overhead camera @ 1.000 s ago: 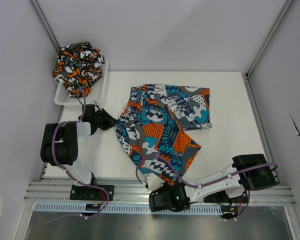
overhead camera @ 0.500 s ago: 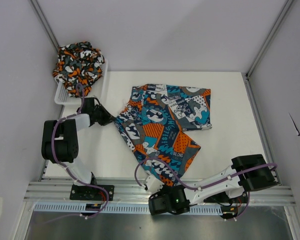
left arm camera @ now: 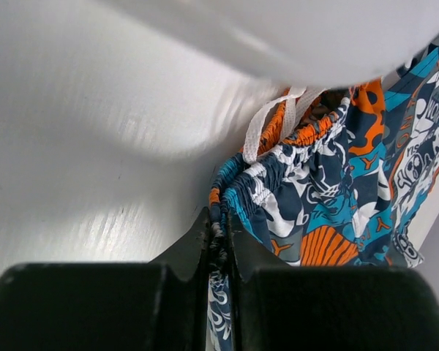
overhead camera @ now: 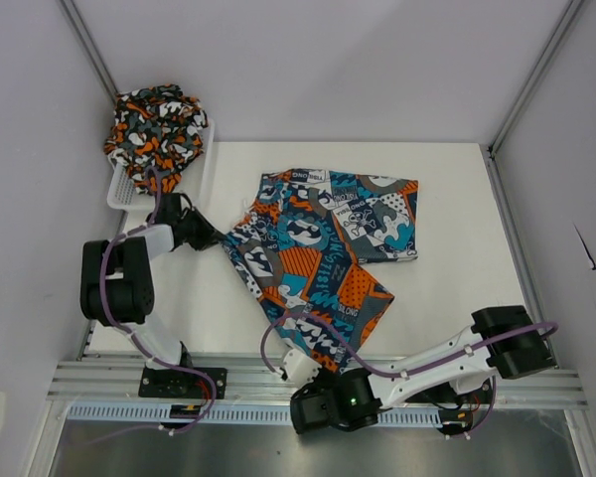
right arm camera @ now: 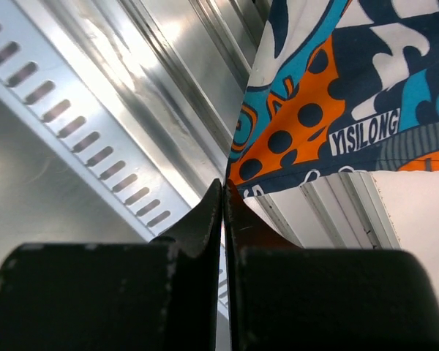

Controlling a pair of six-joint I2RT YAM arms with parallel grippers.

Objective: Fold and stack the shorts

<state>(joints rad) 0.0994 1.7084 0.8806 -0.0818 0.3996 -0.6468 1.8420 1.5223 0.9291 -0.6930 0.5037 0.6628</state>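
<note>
We noted: patchwork shorts (overhead camera: 318,258) lay on the counter (overhead camera: 457,288), long axis slanting from the left jaws, clenched on the waistband (left arm camera: 278,164), down to the right jaws, clenched on the near hem (right arm camera: 274,175).

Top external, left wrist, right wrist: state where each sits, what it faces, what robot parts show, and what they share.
Top external: above and behind the robot, looking down on the table, patchwork shorts, and camouflage shorts in the basket; left arm and right arm show.
Left wrist: on the left arm, looking along the left tool, shut on the waistband.
Right wrist: on the right arm, looking along the right tool, shut on the hem, above the rail.
Shared: all three show the patchwork shorts.
</note>
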